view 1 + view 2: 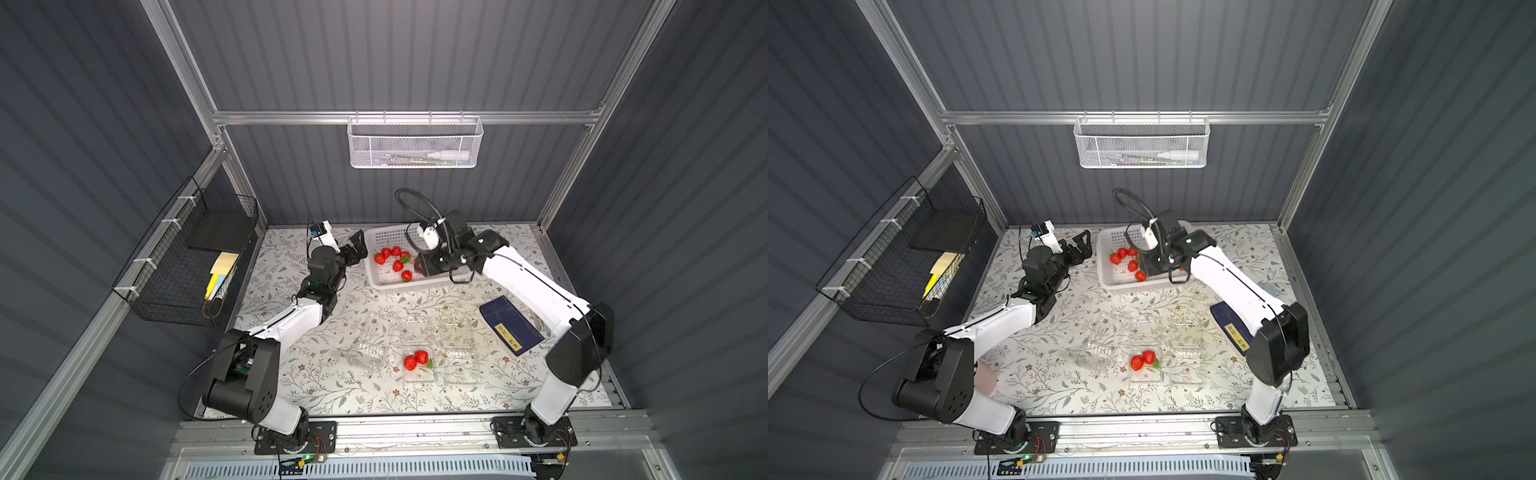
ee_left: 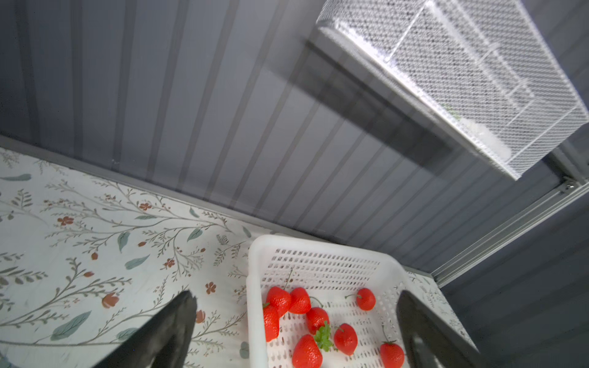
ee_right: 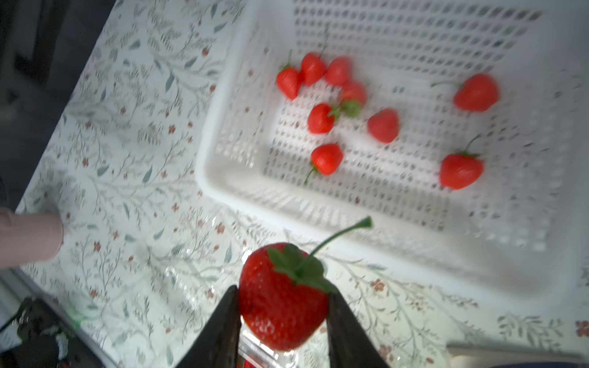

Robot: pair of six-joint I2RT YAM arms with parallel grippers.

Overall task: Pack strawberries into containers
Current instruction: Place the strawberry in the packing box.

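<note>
Between the black fingers of my right pincer [image 3: 283, 291] sits one glossy red strawberry [image 3: 283, 315] with a green leafy cap. The jaws are closed partway, clamping it at its flanks. Its long axis runs along my fingers, with the cap and thin stem pointing out past the tips.

I hang over the white perforated plastic basket [image 1: 395, 286], where the other loose strawberries [image 1: 397, 266] lie. The clear, thin plastic clamshell containers [image 1: 419, 376] stand well apart from me, back toward my base. The middle one already has two berries in it, and my right arm is the one with fruit to bring.

My left pincer [image 1: 358, 245] gapes wide and empty just beside the basket's left rim.

In both top views my wrist hides the strawberry I hold. The containers are mere glints on the flowered tablecloth [image 1: 316, 374], so I cannot tell which lids stand open. My right wrist view is blurred.
</note>
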